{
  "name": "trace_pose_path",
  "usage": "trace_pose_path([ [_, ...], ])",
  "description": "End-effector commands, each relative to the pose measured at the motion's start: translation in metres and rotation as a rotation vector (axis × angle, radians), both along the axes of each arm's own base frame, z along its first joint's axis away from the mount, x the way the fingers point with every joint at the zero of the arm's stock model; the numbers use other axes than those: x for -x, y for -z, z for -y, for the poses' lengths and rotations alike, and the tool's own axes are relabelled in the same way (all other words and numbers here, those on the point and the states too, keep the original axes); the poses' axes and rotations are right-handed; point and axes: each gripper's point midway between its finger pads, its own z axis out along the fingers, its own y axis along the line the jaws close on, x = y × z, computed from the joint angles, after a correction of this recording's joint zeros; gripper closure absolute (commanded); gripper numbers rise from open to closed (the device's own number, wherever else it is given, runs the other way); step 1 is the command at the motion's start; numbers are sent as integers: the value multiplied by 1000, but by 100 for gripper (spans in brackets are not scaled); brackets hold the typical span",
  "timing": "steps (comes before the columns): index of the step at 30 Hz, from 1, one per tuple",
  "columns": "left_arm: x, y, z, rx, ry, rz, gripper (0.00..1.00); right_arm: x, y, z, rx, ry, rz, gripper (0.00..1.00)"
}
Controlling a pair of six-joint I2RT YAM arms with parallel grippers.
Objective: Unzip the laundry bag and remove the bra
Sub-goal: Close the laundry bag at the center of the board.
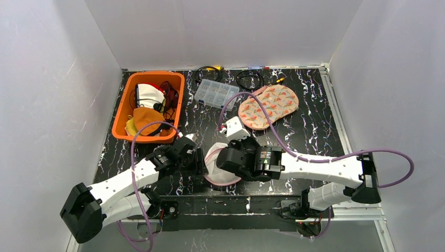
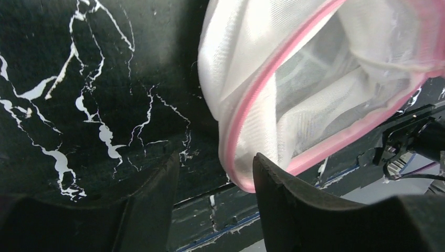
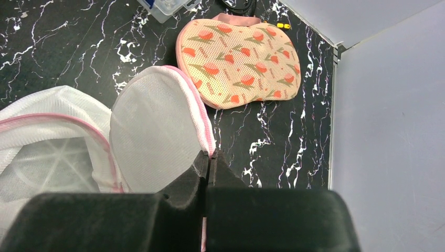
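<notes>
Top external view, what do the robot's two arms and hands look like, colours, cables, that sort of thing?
The left arm and right arm have white links with black joint housings. A purple cable loops loosely along each. The left hand and right hand are matte black, with thick wedge-shaped fingers.
</notes>
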Motion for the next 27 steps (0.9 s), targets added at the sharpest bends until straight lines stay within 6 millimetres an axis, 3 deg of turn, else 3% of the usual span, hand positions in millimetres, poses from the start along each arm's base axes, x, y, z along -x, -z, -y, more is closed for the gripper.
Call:
trace_pose_path([
  [1, 5, 0, 5, 52, -13, -14, 51, 0, -13, 7, -55, 23, 31, 99],
  [4, 1, -1, 7, 56, -19, -4, 64, 0, -14, 6, -63, 22, 29, 99],
  [8, -6, -10, 13, 70, -23, 14, 100, 0, -18, 12, -64, 29, 36, 99],
  [11, -12, -32, 15, 83, -24, 51, 100, -4, -36, 25, -24, 53, 96, 99],
  [13, -18, -58, 16, 91, -18, 94, 100, -8, -63, 36, 38, 78, 171, 99],
  [17, -27, -126, 27, 135, 26, 158, 100, -13, -136, 57, 125, 178, 337, 99],
  [18, -28, -148, 36, 177, 49, 175, 100, -13, -147, 60, 157, 201, 360, 99],
  [20, -30, -166, 48, 222, 79, 174, 100, -12, -154, 63, 201, 232, 370, 99],
  [22, -32, -161, 59, 245, 92, 145, 100, -11, -147, 62, 192, 236, 355, 99],
  [27, -30, -102, 78, 284, 58, 13, 100, -10, -103, 57, 259, 252, 364, 99],
])
